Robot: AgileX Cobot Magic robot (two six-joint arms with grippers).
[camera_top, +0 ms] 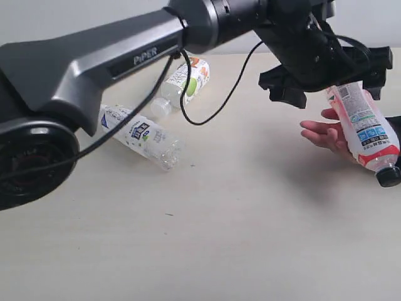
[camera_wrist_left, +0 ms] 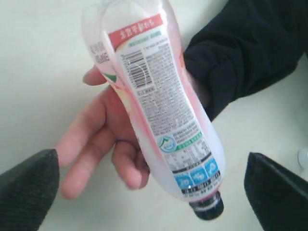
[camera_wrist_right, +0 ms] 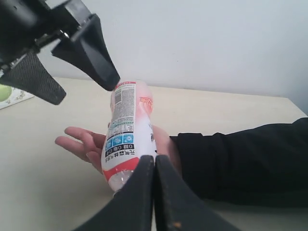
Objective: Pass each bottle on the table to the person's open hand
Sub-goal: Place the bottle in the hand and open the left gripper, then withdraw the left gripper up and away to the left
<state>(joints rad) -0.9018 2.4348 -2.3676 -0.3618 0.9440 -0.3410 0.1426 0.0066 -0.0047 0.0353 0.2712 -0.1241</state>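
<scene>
The red-label bottle (camera_top: 363, 128) with a black cap (camera_top: 388, 177) lies tilted in the person's open hand (camera_top: 321, 133), cap end low. My left gripper (camera_top: 326, 78) hovers just above the bottle's base, open, its jaws standing wide on either side. In the left wrist view the bottle (camera_wrist_left: 163, 110) rests across the palm (camera_wrist_left: 96, 139). My right gripper (camera_wrist_right: 154, 160) is shut on nothing, well above the table and in front of the bottle (camera_wrist_right: 127, 134). A blue-white-label bottle (camera_top: 141, 137) and a lime-label bottle (camera_top: 185, 84) lie on the table (camera_top: 250, 238).
The person's black sleeve (camera_wrist_right: 240, 159) stretches in from the right. The left arm's dark body (camera_top: 94, 63) and its cable (camera_top: 213, 106) cross over the two lying bottles. The table's far edge meets a pale wall (camera_wrist_right: 202, 43).
</scene>
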